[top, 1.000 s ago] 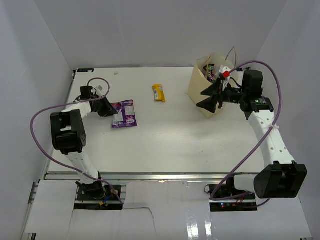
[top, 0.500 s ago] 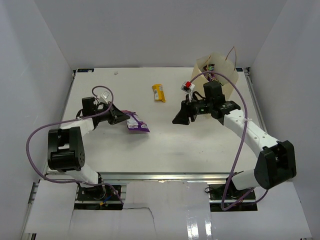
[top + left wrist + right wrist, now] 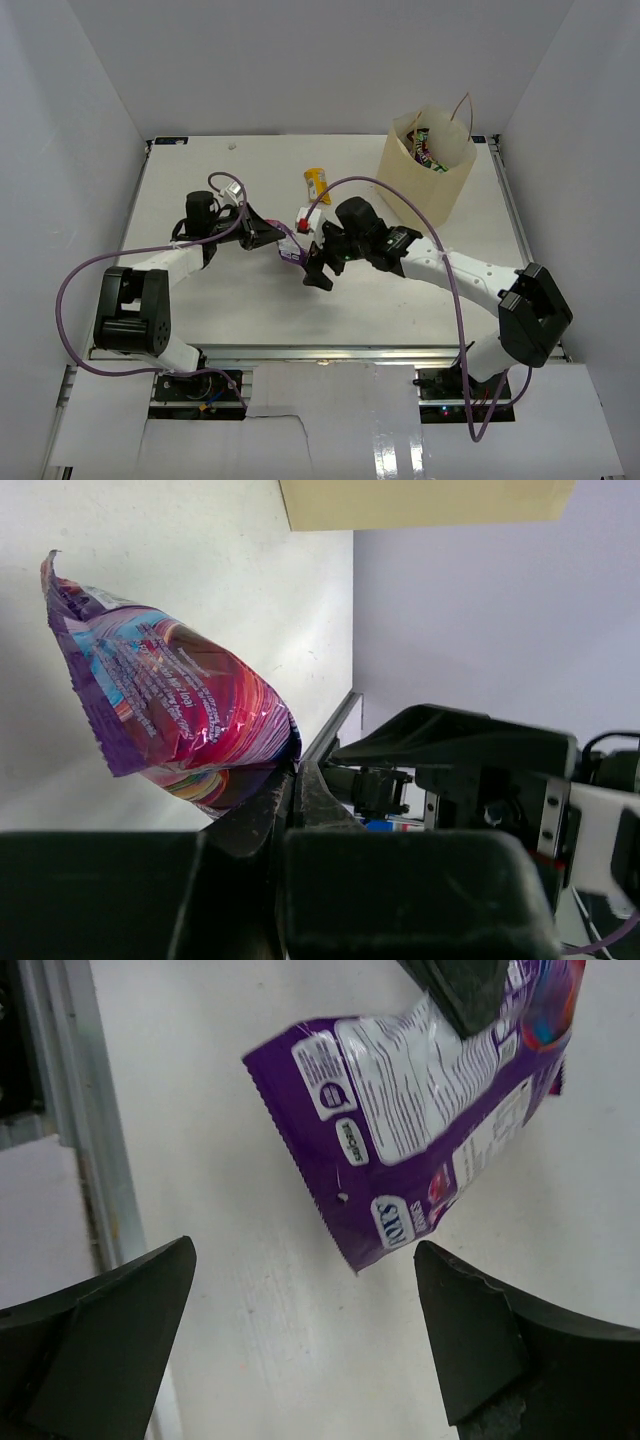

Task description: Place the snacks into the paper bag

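Observation:
My left gripper [image 3: 276,238] is shut on one end of a purple candy pack [image 3: 292,248] and holds it off the table near the middle. In the left wrist view the pack [image 3: 170,710] sticks out from the pinched left gripper [image 3: 293,770]. My right gripper [image 3: 316,268] stands wide open just right of the pack, apart from it. The right wrist view shows the pack's free corner [image 3: 400,1120] hanging above the gap of the right gripper [image 3: 305,1250]. A small yellow-orange bar [image 3: 317,185] lies on the table behind. The paper bag [image 3: 410,195] stands upright at the back right with several snacks [image 3: 428,148] inside.
White walls close in the table on the left, back and right. A metal rail [image 3: 70,1110] runs along the table's near edge. Purple cables loop over both arms, one [image 3: 400,190] arching in front of the bag. The bag's brown handle [image 3: 462,105] stands above its rim.
The left gripper closed on the purple pack, lifted it and carried it right to the table's middle. The right arm swung from the bag to meet it and opened wide.

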